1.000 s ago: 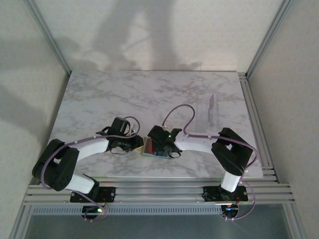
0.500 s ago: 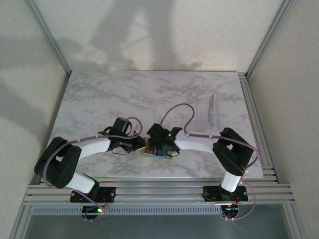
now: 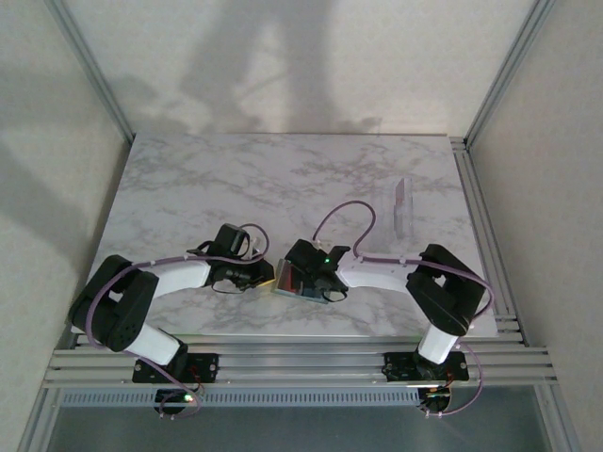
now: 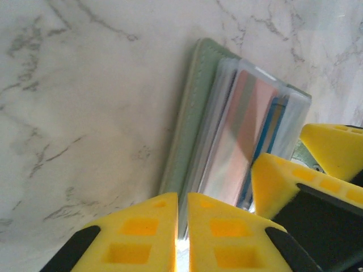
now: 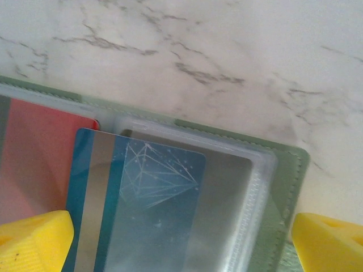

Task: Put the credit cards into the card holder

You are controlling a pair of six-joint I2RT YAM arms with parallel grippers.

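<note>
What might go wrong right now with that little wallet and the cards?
1. The left tool pinches just the thin clear sleeve of the card holder. The sleeve may slip free and the pages flop shut.
2. The blue card looks not fully seated in its pocket. A push from the open right tool could jam or buckle it.

White marble with grey veining is being shown by the table. The holder is being seen as grey-green. A red card and a teal-blue card, patterned with fine white web lines and a silvery stripe, are being displayed. The pads are being seen as yellow.
</note>
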